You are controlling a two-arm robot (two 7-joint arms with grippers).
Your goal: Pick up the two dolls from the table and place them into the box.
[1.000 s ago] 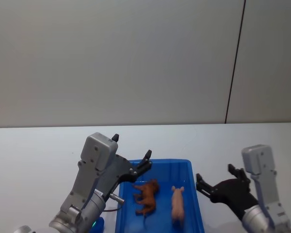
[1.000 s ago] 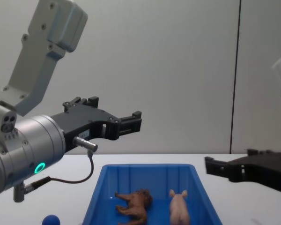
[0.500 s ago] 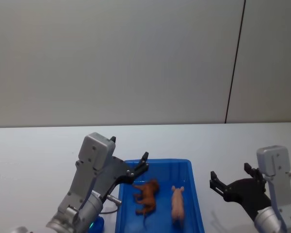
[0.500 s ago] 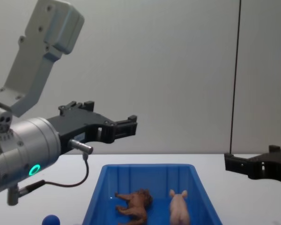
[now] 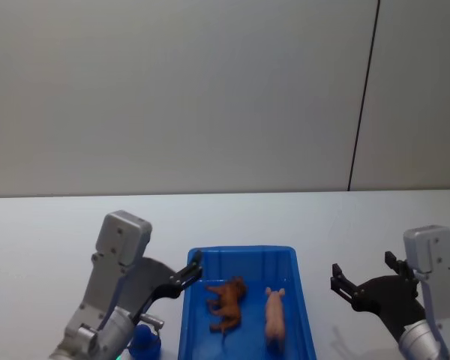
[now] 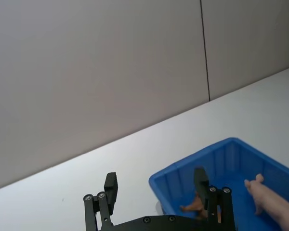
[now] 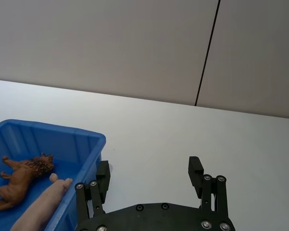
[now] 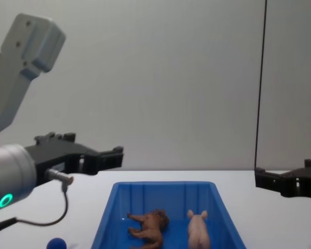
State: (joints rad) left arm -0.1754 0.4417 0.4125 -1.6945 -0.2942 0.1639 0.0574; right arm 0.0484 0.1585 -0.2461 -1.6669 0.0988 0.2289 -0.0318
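Observation:
Both dolls lie inside the blue box: the brown lion on its left side and the pink pig to the lion's right. From the chest the lion and pig rest on the box floor. My left gripper hovers open just left of the box's left wall, holding nothing. Its wrist view has the open gripper short of the box. My right gripper hangs open over the white table, right of the box. The right wrist view looks past the gripper to the lion and pig.
A small blue ball sits on the table by the box's near left corner, under my left arm, and appears low in the chest view too. A plain grey wall stands behind the table.
My left gripper has drawn back leftward from above the box to beside its left wall. The right gripper has pulled away to the right. The dolls have not moved.

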